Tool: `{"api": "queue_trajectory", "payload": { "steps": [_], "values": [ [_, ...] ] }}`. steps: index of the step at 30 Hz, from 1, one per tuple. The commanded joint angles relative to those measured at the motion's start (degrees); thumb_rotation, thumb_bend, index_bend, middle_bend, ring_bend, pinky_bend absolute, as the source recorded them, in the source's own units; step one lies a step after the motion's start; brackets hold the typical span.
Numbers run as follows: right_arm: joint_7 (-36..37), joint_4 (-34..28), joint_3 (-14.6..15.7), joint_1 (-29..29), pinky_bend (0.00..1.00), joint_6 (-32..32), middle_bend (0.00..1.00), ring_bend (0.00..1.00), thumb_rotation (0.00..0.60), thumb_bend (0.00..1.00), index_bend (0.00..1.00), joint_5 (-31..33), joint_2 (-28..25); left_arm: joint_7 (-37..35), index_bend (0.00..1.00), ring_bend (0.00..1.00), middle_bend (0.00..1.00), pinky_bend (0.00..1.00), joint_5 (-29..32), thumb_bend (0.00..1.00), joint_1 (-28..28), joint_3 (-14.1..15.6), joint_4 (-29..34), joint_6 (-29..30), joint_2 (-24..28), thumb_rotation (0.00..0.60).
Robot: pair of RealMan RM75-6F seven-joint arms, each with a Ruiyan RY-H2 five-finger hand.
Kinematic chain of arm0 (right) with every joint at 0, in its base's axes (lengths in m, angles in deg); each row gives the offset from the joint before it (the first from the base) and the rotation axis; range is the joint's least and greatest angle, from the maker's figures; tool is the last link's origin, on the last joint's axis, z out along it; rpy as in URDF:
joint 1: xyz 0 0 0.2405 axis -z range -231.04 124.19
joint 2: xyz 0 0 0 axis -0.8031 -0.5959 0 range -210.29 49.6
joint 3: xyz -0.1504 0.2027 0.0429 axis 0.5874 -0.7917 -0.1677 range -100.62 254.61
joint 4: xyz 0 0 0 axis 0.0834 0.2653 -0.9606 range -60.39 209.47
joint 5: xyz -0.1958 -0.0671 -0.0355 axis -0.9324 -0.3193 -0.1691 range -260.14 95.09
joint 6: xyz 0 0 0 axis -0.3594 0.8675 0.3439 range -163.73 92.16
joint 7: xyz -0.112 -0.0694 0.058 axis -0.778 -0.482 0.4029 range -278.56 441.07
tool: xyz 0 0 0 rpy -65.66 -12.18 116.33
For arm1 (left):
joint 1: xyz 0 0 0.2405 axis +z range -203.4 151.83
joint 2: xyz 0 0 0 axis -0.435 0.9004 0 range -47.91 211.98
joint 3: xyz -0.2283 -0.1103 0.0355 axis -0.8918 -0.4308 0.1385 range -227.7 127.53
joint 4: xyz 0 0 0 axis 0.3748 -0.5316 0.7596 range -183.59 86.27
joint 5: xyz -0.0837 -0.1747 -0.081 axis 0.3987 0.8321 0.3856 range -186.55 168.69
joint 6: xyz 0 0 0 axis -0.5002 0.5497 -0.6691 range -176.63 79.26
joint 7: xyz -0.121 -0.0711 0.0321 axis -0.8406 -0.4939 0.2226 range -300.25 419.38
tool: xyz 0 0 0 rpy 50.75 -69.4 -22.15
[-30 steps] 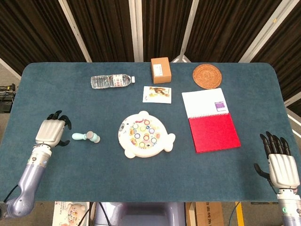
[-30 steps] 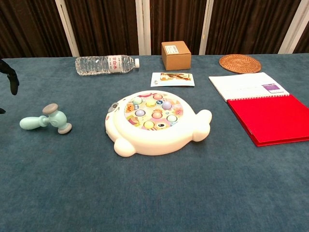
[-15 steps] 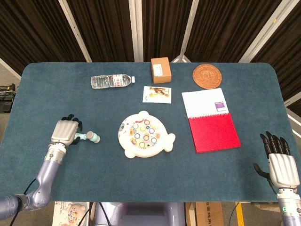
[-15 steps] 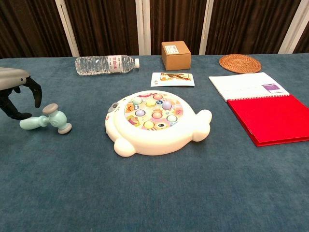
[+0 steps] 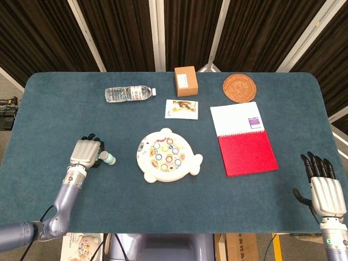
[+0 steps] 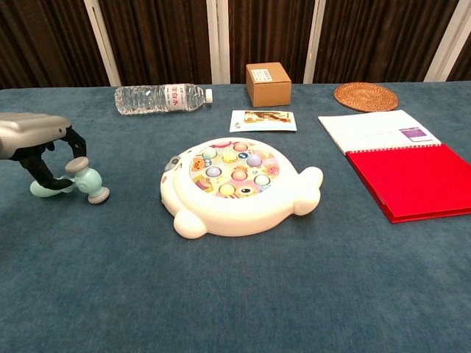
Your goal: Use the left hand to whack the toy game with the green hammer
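Dark curtains with white struts behind a blue-felt table (image 5: 60,103). Toy game (image 5: 168,155) (image 6: 237,184), white fish-shaped board with coloured pegs, sits near the table's middle, a bit toward the front edge. Green hammer (image 5: 108,159) (image 6: 79,182) lies on the felt well left of the toy game, head toward the game, handle pointing to the left edge.

Left hand (image 5: 85,153) (image 6: 37,143) is over the hammer handle, palm down, dark fingers (image 6: 35,168) curled around the handle; chest view shows them wrapping it but the hammer is flat on the table, not lifted. Cannot tell if the grasp is actually closed tight. Head of the hammer sticks out past the hand on the game side.

Right hand (image 5: 325,187) is at the front right corner of the table, fingers straight and spread, holding nothing, well apart from everything. Not seen in chest view.

Water bottle (image 5: 129,93) (image 6: 160,98) lies on its side toward the back left. Cardboard box (image 5: 185,81) (image 6: 268,83) at back centre, card (image 5: 181,109) (image 6: 263,120) just in front of it. Woven coaster (image 5: 238,87) (image 6: 366,96) back right. Notebook (image 5: 243,137) (image 6: 401,158) open on the right, white page toward the back edge, red cover toward the front.
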Motion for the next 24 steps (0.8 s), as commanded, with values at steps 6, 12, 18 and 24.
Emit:
{"api": "queue_trajectory", "payload": {
  "steps": [6, 12, 18, 24],
  "values": [
    [0.1, -0.2, 0.0, 0.0, 0.0, -0.1, 0.0, 0.0, 0.6, 0.27, 0.0, -0.1, 0.0, -0.7, 0.49, 0.13, 0.3, 0.23, 0.6, 0.48, -0.6, 0.9, -0.2, 0.6, -0.5, 0.6],
    [0.0, -0.2, 0.1, 0.0, 0.0, -0.1, 0.0, 0.0, 0.6, 0.26, 0.0, -0.1, 0.0, -0.8, 0.49, 0.13, 0.3, 0.23, 1.0, 0.48, -1.2, 1.4, -0.7, 0.8, -0.8, 0.6],
    [0.0, -0.2, 0.1, 0.0, 0.0, -0.2, 0.0, 0.0, 0.6, 0.26, 0.0, -0.2, 0.0, -0.9, 0.49, 0.13, 0.3, 0.23, 1.3, 0.48, -1.6, 2.0, -0.6, 1.1, -0.9, 0.6],
    [0.1, -0.4, 0.2, 0.0, 0.0, -0.3, 0.0, 0.0, 0.6, 0.26, 0.0, -0.4, -0.1, -0.9, 0.49, 0.13, 0.3, 0.23, 1.6, 0.48, -1.9, 2.4, -0.6, 1.5, -1.3, 0.6]
  ]
}}
